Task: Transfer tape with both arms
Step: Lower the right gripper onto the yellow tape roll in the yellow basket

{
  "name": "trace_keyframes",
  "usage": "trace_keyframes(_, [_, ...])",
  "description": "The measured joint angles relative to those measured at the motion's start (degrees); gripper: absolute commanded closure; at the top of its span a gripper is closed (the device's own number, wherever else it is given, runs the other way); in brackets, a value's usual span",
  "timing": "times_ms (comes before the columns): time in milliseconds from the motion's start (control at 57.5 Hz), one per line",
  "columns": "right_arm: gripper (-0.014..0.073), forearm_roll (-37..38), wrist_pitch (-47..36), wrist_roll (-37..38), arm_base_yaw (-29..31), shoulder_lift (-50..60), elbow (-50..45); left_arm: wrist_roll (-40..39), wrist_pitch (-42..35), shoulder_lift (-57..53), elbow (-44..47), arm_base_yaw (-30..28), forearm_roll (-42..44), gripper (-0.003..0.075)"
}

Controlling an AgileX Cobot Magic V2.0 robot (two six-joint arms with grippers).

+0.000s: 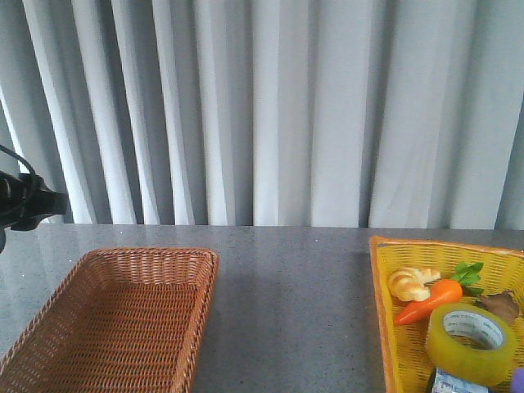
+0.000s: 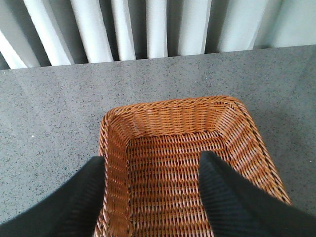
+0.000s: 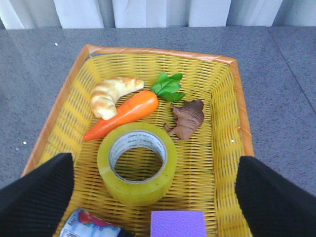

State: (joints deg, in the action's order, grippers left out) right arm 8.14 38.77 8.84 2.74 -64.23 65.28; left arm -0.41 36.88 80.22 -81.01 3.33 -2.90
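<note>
The tape (image 3: pixel 137 190), a wide yellow translucent roll with a white printed core, lies flat in the yellow basket (image 3: pixel 224 98). It also shows in the front view (image 1: pixel 471 354) at the lower right. My right gripper (image 3: pixel 153 160) hangs above the basket, open and empty, with the tape between its black fingers (image 3: pixel 39 192) but nearer the left one. My left gripper (image 2: pixel 152 165) is open and empty above the brown wicker basket (image 2: pixel 168 111). Only a black part of the left arm (image 1: pixel 20 205) shows in the front view.
In the yellow basket (image 1: pixel 385 327) lie a carrot (image 3: pixel 126 112), a bread piece (image 3: pixel 109 94), a brown toy animal (image 3: pixel 187 119), a purple block (image 3: pixel 177 224) and a printed can (image 3: pixel 89 227). The brown basket (image 1: pixel 115 319) stands front left on the grey table. Curtains hang behind.
</note>
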Motion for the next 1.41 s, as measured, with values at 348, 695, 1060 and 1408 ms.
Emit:
trace_keyframes(348, [0.0071,1.99,4.01,2.62,0.0,-13.72,5.29,0.0,-0.77,3.16,0.0,0.0,-0.05,0.0134])
trace_keyframes(695, [0.0075,2.52,14.84,2.97,0.0,-30.79,19.57,0.0,-0.47,8.77,0.0,0.0,-0.05,0.0165])
trace_keyframes(1060, [0.0075,1.69,16.33,2.47,1.78,-40.39,21.86,0.0,-0.64,10.13,0.0,0.0,-0.05,0.0165])
trace_keyframes(1408, [0.0249,0.05,15.43,-1.83,3.96,-44.97,21.86,0.0,-1.46,10.13,0.0,0.0,-0.05,0.0165])
